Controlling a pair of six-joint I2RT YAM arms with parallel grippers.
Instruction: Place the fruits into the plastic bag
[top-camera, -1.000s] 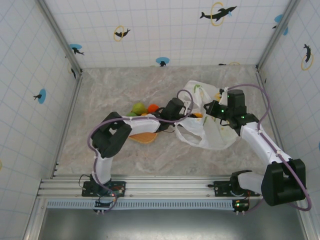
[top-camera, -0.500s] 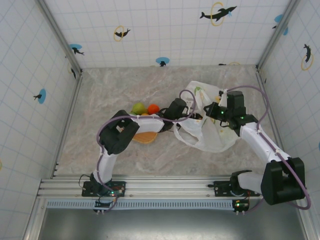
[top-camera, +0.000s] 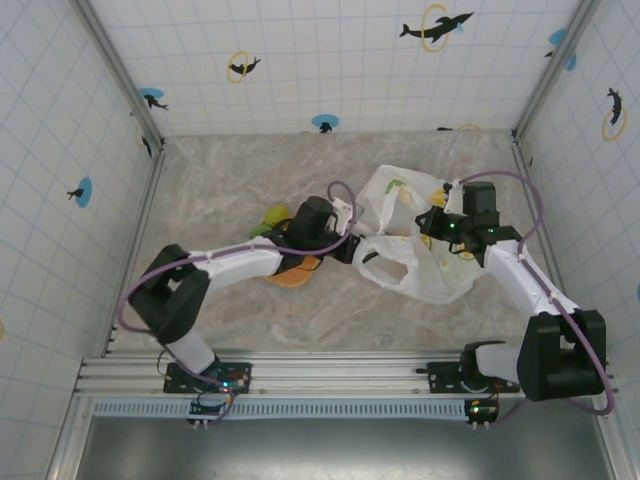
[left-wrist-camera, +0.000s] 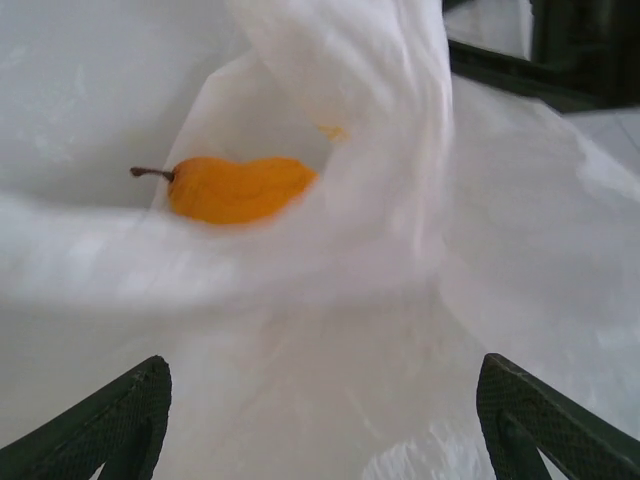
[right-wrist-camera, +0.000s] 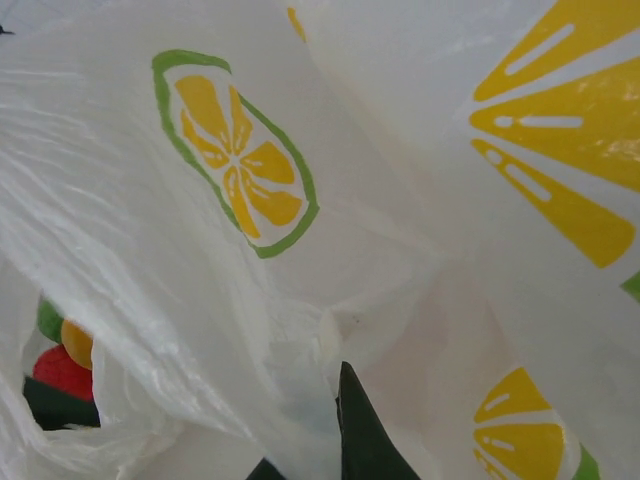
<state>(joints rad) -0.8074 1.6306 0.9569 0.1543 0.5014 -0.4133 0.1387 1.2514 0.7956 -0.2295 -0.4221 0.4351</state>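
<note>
The plastic bag (top-camera: 420, 272) lies crumpled on the marble table (top-camera: 230, 180), right of centre, with its lemon-slice prints facing up. One orange fruit (left-wrist-camera: 235, 190) with a short stem rests inside the bag mouth. In the right wrist view, red, orange and green fruits (right-wrist-camera: 60, 366) show through a gap in the film at 8 o'clock. A green fruit (top-camera: 272, 214) sits in the tan basket at 9 o'clock from the bag. The left gripper (left-wrist-camera: 320, 370) faces the bag's 9 o'clock edge, fingers spread apart and empty. The right gripper (top-camera: 438, 222) sits toward 2 o'clock, clamped on bag film.
</note>
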